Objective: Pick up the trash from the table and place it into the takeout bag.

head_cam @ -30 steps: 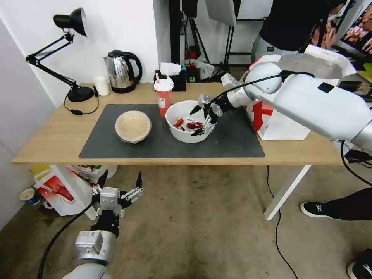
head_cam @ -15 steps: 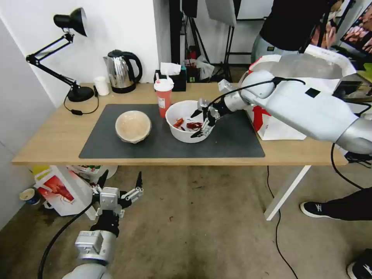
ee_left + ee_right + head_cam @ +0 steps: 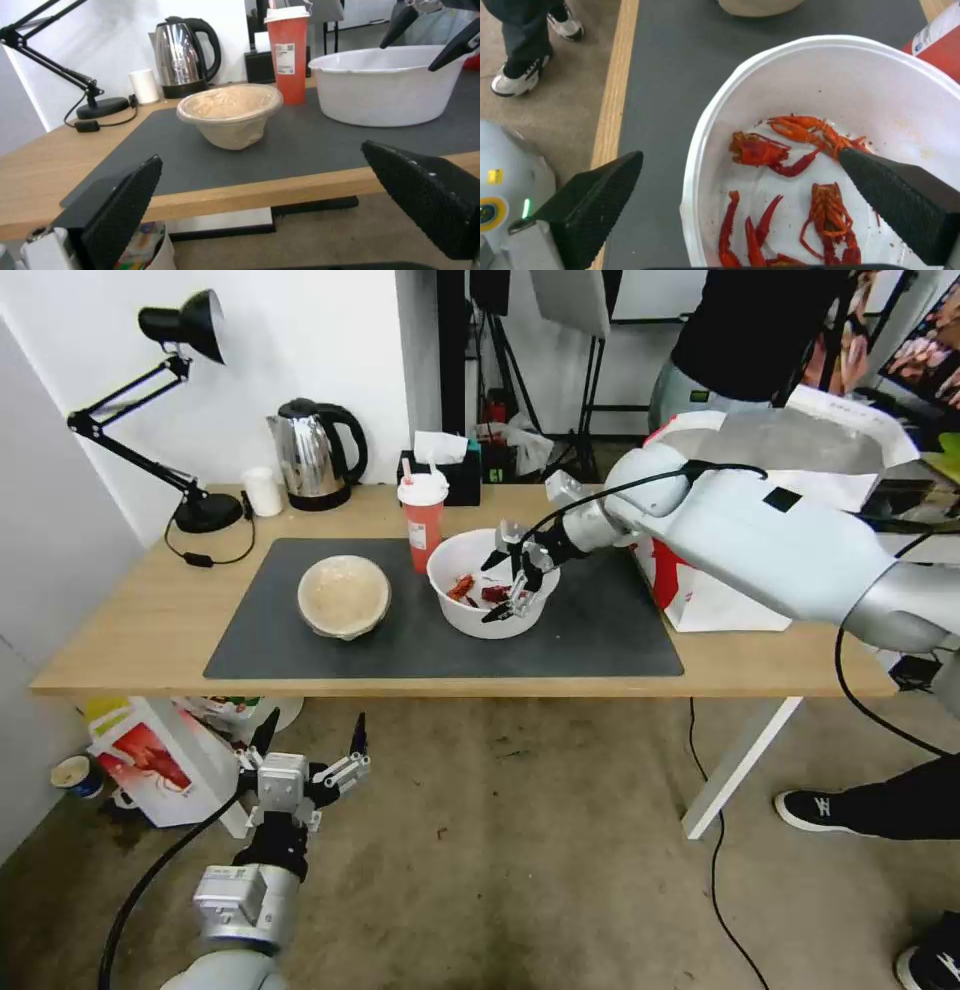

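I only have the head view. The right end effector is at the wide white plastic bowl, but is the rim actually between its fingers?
Observer: Yes. In the right wrist view the right end effector is open. One finger is inside the wide white plastic bowl, above the red crayfish scraps. The other is outside, over the dark grey mat.
Operator: Is the beige round bowl open on top?
Observer: The left wrist view suggests not: it looks covered by a clear lid.
Operator: And the left end effector?
Observer: It is open, out in front of the near edge of the light-wood table, facing that beige bowl.
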